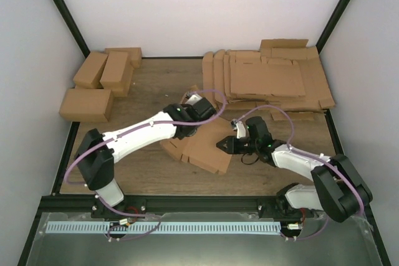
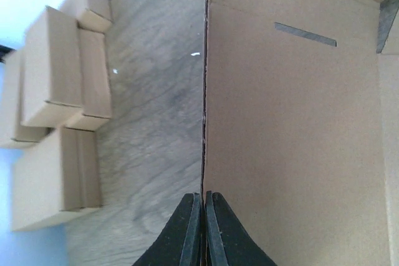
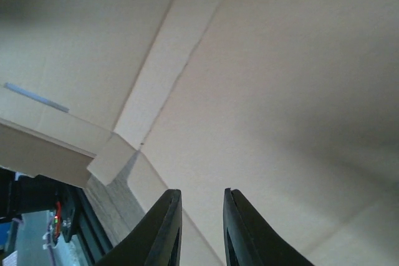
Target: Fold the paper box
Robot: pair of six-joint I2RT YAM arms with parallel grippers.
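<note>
Four or so folded brown cartons sit in a loose cluster at the far left of the wooden table, well apart from the work. In the left wrist view the cartons lie left of a strip of bare wood. A stack of flat cardboard blanks is spread across the far right corner, its near edge close to the right arm's cable loop. Neither group touches the sheet being handled.

The paper box lies mid-table between the two arms, still mostly a flat, creased, plain brown sheet with notched flaps along its near left edge. One panel on its far side stands up under the left arm's wrist. A thin cut slot shows in the panel seen from the left wrist.

The left gripper is pinched tight on the thin edge of that raised panel, fingers pressed together with the cardboard between them. The right gripper sits at the box's right edge with a narrow gap between its fingers, and nothing is visibly caught in it; cardboard fills its view.
</note>
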